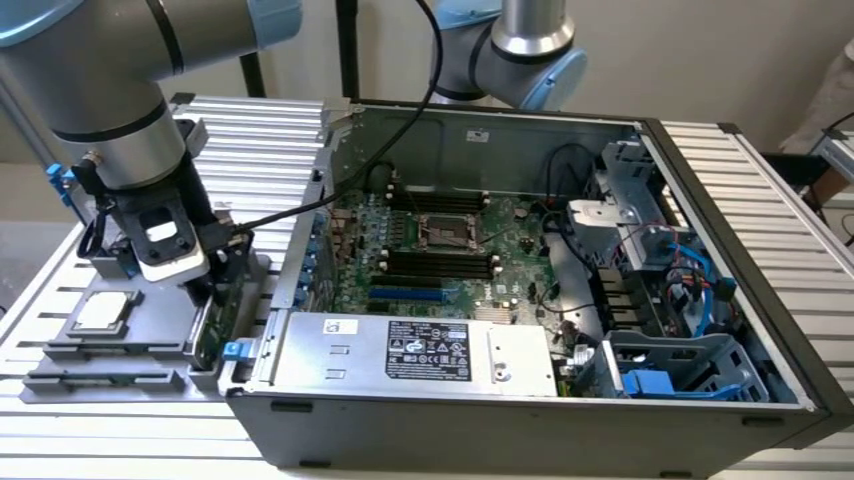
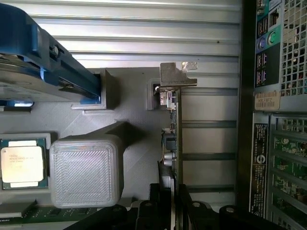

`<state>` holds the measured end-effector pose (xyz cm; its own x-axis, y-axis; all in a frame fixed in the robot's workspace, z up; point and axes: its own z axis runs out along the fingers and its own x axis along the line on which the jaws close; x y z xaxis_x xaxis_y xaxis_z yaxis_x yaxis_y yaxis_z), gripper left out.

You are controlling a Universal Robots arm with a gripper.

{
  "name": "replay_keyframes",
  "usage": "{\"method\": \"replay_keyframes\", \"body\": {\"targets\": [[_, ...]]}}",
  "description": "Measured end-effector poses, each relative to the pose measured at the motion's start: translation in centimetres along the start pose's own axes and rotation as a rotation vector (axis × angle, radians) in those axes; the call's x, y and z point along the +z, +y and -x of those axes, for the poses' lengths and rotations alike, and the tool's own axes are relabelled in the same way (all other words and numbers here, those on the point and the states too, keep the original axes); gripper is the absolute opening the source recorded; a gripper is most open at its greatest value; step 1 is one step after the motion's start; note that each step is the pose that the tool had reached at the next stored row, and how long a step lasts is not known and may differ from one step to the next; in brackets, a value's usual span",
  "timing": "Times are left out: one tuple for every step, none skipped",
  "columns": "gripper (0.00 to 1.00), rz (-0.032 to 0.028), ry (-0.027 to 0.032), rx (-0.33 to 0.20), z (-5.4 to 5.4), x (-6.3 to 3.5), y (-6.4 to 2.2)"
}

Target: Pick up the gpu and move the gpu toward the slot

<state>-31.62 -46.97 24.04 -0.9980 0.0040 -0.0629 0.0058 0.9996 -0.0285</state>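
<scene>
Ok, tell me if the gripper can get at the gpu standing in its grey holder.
Yes, it looks so: the gripper is down at the gpu, its fingers on either side of the upright card and seemingly pressed against it. Nothing stands between them.

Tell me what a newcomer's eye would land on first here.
The big open case with its green board dominates the exterior view's right. At that view's left, the arm reaches down to a grey tray, where the claw is closed on the edge-on gpu. A silver chip lies nearby in the tray.
</scene>
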Motion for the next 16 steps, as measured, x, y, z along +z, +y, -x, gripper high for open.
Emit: {"method": "replay_keyframes", "body": {"targets": [[0.26, 0.0022, 0.0008, 0.0, 0.01, -0.02, -0.02], [0.26, 0.0058, 0.0019, 0.0, 0.01, -0.02, -0.05], [0.26, 0.0095, 0.0036, 0.0, 0.01, -0.03, -0.08], [0.26, 0.0131, 0.0058, 0.001, 0.0, -0.04, -0.11], [0.26, 0.0171, 0.009, 0.001, 0.02, -0.05, -0.14], [0.26, 0.0202, 0.0142, 0.001, 0.04, -0.07, -0.17], [0.26, 0.0228, 0.0202, 0.001, 0.05, -0.08, -0.19], [0.26, 0.0249, 0.0273, 0.001, 0.07, -0.08, -0.21], [0.26, 0.027, 0.036, 0.001, 0.1, -0.09, -0.23], [0.26, 0.0281, 0.0435, 0.001, 0.14, -0.1, -0.24], [0.26, 0.0285, 0.0502, 0.001, 0.18, -0.13, -0.24], [0.26, 0.0285, 0.055, 0.001, 0.22, -0.17, -0.25], [0.26, 0.0284, 0.0586, 0.001, 0.27, -0.22, -0.25], [0.26, 0.0283, 0.0613, 0.001, 0.32, -0.29, -0.25], [0.26, 0.0282, 0.0638, 0.001, 0.36, -0.37, -0.26], [0.26, 0.0282, 0.0662, 0.001, 0.39, -0.45, -0.26]]}}
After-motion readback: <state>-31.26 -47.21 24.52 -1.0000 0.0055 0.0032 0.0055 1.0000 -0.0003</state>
